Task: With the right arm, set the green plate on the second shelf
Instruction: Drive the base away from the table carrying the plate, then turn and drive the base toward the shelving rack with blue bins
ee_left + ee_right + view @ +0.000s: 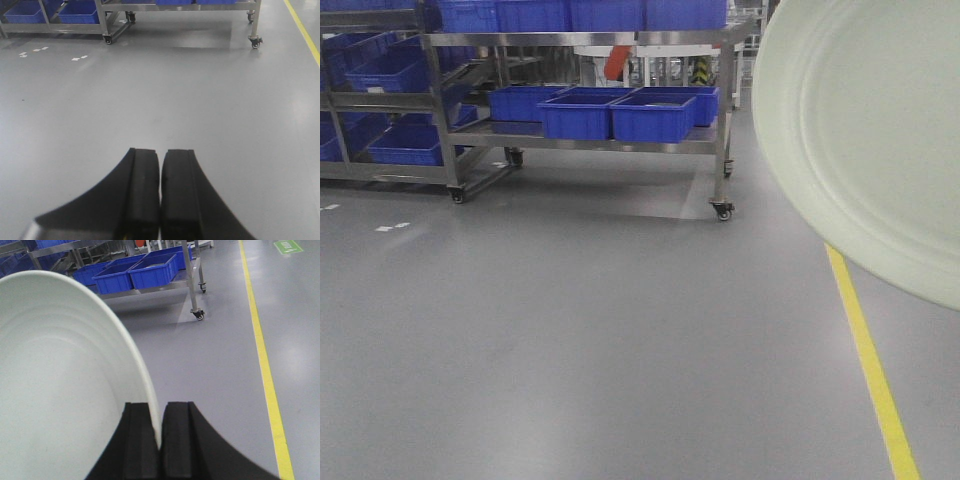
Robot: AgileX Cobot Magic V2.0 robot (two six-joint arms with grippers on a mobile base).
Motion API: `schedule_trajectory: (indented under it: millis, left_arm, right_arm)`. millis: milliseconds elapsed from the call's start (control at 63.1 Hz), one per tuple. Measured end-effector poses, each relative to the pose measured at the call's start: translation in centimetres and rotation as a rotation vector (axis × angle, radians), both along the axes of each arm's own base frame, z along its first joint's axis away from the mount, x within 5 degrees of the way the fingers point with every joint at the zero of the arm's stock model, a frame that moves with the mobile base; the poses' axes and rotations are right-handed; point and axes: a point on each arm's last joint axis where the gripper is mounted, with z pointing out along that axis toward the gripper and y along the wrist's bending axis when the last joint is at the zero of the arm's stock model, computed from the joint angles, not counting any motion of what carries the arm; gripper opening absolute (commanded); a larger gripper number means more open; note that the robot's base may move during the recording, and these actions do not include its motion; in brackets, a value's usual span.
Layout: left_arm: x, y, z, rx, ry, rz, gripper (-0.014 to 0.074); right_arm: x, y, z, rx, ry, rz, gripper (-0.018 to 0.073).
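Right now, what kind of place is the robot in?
Probably a warehouse or factory floor: wheeled steel racks loaded with blue plastic bins, a smooth grey floor, and a yellow lane line painted along it.

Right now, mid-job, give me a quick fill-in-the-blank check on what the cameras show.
The right gripper is shut on the ___ of the green plate. The left gripper is shut and holds ___. The bins on the wheeled rack are coloured ___. The floor line is coloured ___.
Missing words: rim; nothing; blue; yellow.
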Motion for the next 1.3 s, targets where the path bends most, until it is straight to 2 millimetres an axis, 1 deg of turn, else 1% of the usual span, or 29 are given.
schedule_trajectory:
  millis: [1300]
  left_arm:
    - [0.0,0.0,0.0,0.0,0.0,0.0,0.0125]
  right_arm:
    - [0.0,0.0,0.0,0.0,0.0,0.0,0.0048]
